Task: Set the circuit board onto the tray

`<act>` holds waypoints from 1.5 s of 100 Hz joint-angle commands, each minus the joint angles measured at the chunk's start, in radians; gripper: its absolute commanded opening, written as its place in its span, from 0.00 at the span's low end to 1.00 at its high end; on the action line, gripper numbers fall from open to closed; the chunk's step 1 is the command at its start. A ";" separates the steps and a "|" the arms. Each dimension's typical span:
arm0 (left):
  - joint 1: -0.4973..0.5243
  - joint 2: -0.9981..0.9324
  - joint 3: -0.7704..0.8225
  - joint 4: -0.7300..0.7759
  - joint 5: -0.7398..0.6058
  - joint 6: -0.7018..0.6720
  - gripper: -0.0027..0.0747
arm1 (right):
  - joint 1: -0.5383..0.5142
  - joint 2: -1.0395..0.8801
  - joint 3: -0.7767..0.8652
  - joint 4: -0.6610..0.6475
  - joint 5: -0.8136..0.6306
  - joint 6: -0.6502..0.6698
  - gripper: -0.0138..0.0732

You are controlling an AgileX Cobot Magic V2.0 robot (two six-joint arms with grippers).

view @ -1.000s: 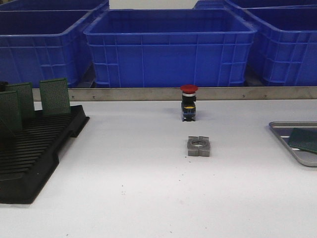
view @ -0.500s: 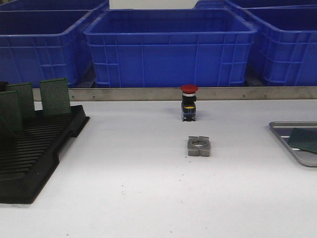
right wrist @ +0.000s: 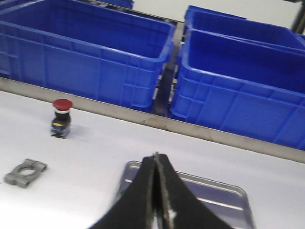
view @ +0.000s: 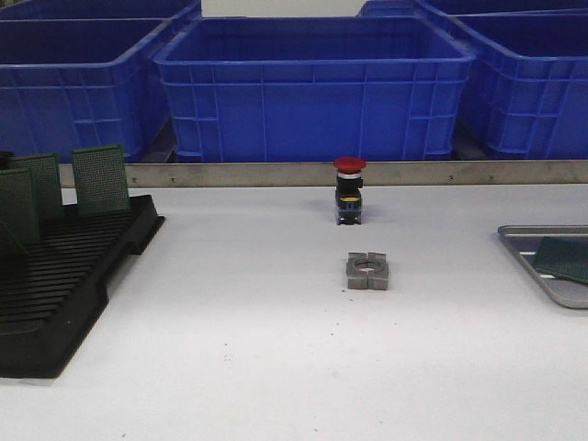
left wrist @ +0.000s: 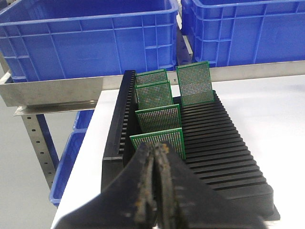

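The grey metal tray (view: 542, 231) lies at the table's right edge, and a green circuit board (view: 562, 259) rests flat in it. Several more green circuit boards (view: 101, 179) stand in the black slotted rack (view: 55, 285) on the left. Only the tip of my left gripper shows in the front view. In the left wrist view my left gripper (left wrist: 155, 147) is shut and empty, just short of the nearest standing board (left wrist: 167, 137) in the rack (left wrist: 224, 148). In the right wrist view my right gripper (right wrist: 155, 156) is shut and empty above the tray (right wrist: 214, 188); its fingers hide most of the board there.
A red-capped push button (view: 349, 191) and a grey metal clamp block (view: 367, 271) stand mid-table. Big blue bins (view: 312, 87) line the back behind a metal rail. The table's left edge runs beside the rack, with a shelf frame (left wrist: 38, 138) below.
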 commanded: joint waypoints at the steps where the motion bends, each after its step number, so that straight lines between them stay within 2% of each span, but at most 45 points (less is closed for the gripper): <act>1: -0.007 -0.033 0.029 -0.010 -0.086 -0.009 0.01 | -0.035 -0.008 0.004 -0.225 -0.110 0.222 0.09; 9: -0.007 -0.033 0.029 -0.010 -0.086 -0.009 0.01 | -0.058 -0.035 0.040 -0.387 -0.106 0.419 0.09; 19: -0.007 -0.033 0.029 -0.010 -0.086 -0.009 0.01 | -0.061 -0.082 0.118 -0.553 -0.126 0.586 0.09; 30: -0.007 -0.033 0.029 -0.010 -0.086 -0.009 0.01 | -0.060 -0.146 0.189 -0.633 -0.106 0.698 0.09; 37: -0.007 -0.033 0.029 -0.010 -0.086 -0.009 0.01 | -0.060 -0.177 0.187 -0.661 -0.052 0.700 0.09; 93: -0.007 -0.033 0.029 -0.010 -0.086 -0.009 0.01 | -0.050 -0.174 0.187 -0.668 -0.050 0.696 0.09; 117: -0.007 -0.033 0.029 -0.010 -0.086 -0.009 0.01 | -0.050 -0.174 0.187 -0.608 -0.068 0.717 0.09; 150: -0.007 -0.033 0.029 -0.010 -0.086 -0.009 0.01 | -0.034 -0.174 0.186 -0.608 -0.072 0.753 0.09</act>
